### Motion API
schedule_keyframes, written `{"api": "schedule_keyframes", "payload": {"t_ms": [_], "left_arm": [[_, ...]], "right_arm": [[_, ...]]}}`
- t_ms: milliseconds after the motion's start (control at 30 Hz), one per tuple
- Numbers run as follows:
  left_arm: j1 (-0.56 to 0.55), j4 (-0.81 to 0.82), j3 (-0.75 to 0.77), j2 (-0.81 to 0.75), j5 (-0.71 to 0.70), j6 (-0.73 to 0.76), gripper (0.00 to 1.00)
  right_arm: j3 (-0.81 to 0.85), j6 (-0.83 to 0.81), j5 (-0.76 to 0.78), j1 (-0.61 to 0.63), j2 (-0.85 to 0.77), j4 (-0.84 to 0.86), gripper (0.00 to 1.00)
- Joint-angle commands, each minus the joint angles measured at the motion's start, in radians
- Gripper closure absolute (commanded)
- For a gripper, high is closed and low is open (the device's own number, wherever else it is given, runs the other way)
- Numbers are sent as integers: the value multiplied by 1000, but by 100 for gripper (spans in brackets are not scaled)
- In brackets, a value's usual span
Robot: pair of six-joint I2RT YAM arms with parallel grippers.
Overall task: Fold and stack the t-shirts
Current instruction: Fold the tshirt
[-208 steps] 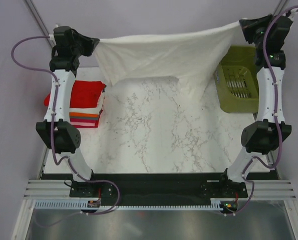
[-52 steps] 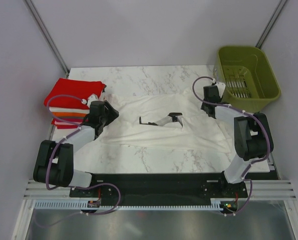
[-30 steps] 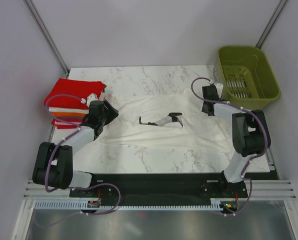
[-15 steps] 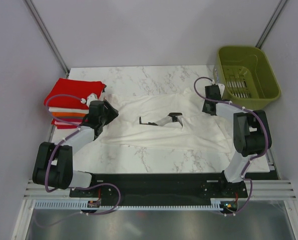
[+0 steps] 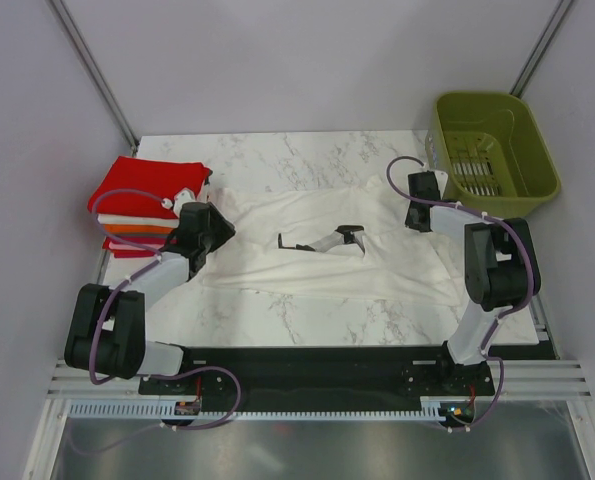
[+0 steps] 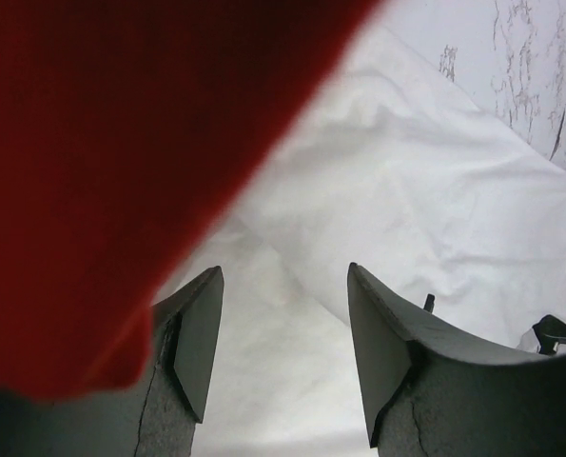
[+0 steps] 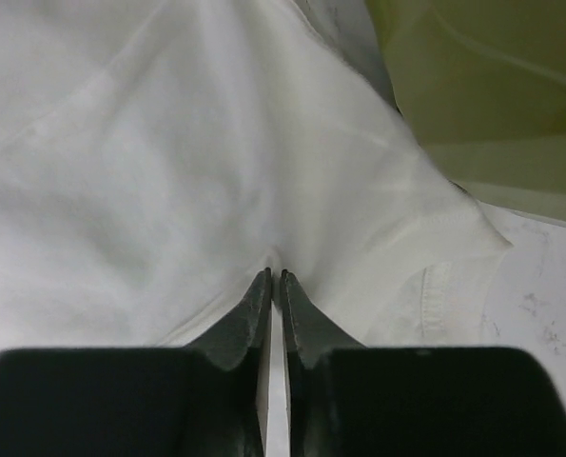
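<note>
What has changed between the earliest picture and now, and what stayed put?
The white t-shirt, earlier stretched in the air between both arms, was lowered and now lies spread on the table. The right gripper has closed, pinching its cloth near the basket; the left gripper hangs open over its left edge. The stack of folded shirts and the basket stayed put.

The white t-shirt (image 5: 327, 270) is soft matt cloth, the table (image 5: 297, 160) smooth veined marble-look, the basket (image 5: 497, 115) olive plastic.
</note>
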Motion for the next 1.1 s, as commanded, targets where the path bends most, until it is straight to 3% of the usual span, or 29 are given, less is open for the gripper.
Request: {"api": "schedule_keyframes", "payload": {"t_ms": [0, 133, 367, 600, 767, 1067], "left_arm": [[-15, -3, 3, -4, -47, 37, 38], [-35, -3, 2, 3, -70, 48, 39], [-49, -60, 54, 63, -124, 52, 55], [-72, -94, 126, 166, -180, 40, 55], [-84, -126, 161, 190, -239, 31, 44], [-86, -196, 238, 269, -259, 29, 58]], "right_arm": [[0, 14, 0, -1, -23, 7, 92], [-8, 21, 14, 0, -53, 16, 97], [-29, 30, 20, 2, -97, 38, 100], [-38, 35, 3, 2, -119, 52, 100], [-40, 37, -5, 4, -123, 55, 100], [-38, 40, -6, 2, -125, 58, 100]]}}
